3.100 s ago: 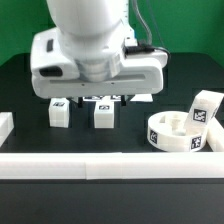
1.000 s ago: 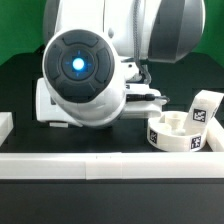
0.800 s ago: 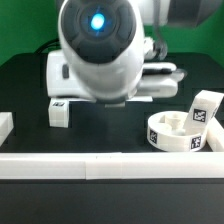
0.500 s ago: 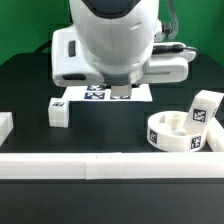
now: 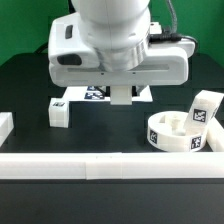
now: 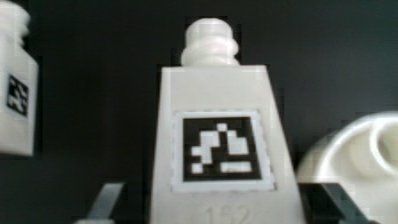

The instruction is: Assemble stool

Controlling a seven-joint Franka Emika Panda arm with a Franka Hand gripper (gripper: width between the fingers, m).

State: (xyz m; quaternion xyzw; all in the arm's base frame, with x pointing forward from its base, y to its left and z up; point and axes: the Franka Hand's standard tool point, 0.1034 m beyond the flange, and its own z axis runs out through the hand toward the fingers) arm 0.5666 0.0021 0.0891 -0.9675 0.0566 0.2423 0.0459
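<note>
**Pinched leg, bound for the seat: line up before you lower**
Your jaws are pinching one leg block [image 6: 222, 130] by its tagged body, its threaded peg [image 6: 212, 40] pointing away from them, seemingly lifted off the counter [image 5: 30, 80]. The seat [image 5: 178, 133] sits lower than the jaws, toward the exterior view's right, with another leg [image 5: 207, 108] tilted at its rim (seated or just resting, hard to tell). Square the peg over a free socket before descending. A loose leg [image 5: 58, 113] lies below the jaws, toward the exterior view's left; don't sweep it.
</note>
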